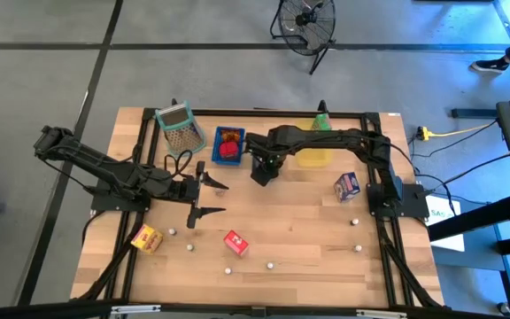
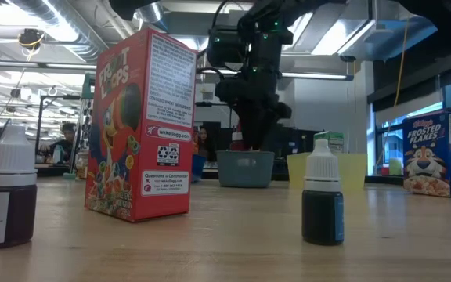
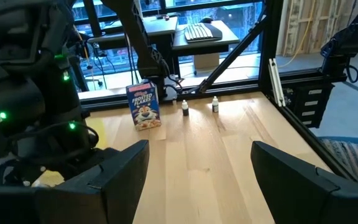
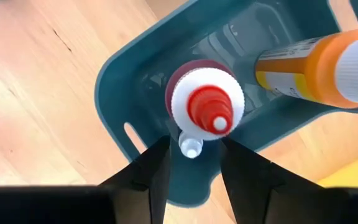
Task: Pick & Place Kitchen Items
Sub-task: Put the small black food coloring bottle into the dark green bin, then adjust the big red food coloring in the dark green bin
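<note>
My right gripper (image 4: 194,168) points straight down, open, over a grey-teal tray (image 4: 129,81). In the tray a red bottle (image 4: 207,102) with a white cap stands upright, an orange bottle (image 4: 316,68) lies on its side, and a tiny white-capped bottle (image 4: 190,147) stands in the gap between my fingers, touching neither. In the low view the gripper (image 2: 250,137) hangs just above the tray (image 2: 245,168). My left gripper (image 1: 211,197) waits open at the table's left. A red carton (image 1: 235,242), a yellow-orange carton (image 1: 147,237) and a purple-white carton (image 1: 348,186) stand on the table.
A blue tray (image 1: 228,146) holding red pieces and a mesh basket (image 1: 180,128) sit at the far left. A yellow tray (image 1: 317,152) lies under my right arm. Several tiny bottles (image 1: 271,264) stand scattered along the near half of the table.
</note>
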Tool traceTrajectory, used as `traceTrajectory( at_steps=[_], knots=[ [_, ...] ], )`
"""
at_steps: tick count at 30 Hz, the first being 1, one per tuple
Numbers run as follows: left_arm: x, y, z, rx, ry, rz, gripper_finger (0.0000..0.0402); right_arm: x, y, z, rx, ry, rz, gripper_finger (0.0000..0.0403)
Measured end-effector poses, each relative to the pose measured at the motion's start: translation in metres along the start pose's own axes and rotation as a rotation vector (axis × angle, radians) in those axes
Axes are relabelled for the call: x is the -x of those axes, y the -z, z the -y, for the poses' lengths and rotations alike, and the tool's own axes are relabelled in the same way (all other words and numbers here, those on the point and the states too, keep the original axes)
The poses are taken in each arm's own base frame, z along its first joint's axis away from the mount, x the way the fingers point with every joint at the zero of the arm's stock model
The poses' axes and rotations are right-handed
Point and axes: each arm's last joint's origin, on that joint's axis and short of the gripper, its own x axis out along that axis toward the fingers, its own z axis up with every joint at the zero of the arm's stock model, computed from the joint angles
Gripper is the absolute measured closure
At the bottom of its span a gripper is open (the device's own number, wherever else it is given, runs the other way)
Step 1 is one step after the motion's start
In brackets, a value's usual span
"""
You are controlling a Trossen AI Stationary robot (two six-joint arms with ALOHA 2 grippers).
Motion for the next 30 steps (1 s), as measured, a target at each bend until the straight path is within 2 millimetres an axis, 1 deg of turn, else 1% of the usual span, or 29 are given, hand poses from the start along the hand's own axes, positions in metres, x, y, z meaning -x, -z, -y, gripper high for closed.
traceTrajectory(
  at_steps=[4,8,15,18,22,27,30],
  knots=[
    [0.0,0.0,0.0,0.001,0.0,0.0,0.0123,0.005,0.0,-0.001,0.011,0.003,-0.007,0.0265],
    [0.0,0.0,0.0,0.001,0.0,0.0,0.0123,0.014,-0.001,-0.002,0.022,0.005,-0.014,0.0265],
    [0.0,0.0,0.0,0.009,0.0,0.001,0.0123,0.044,0.002,-0.008,0.081,0.025,-0.067,0.0265],
    [0.003,-0.003,-0.001,0.014,-0.001,0.015,0.0123,0.053,0.003,-0.014,0.167,0.014,-0.053,0.0265],
    [0.011,-0.007,-0.003,0.022,-0.002,0.042,0.0123,0.064,0.003,-0.024,0.342,0.011,-0.013,0.0265],
    [0.023,-0.011,-0.007,0.037,-0.003,0.05,0.0123,0.068,0.006,-0.032,0.542,0.105,0.029,0.0265],
    [0.027,-0.012,-0.009,0.053,-0.003,0.055,0.0123,0.069,0.006,-0.031,0.619,0.165,0.021,0.0265]
  ],
)
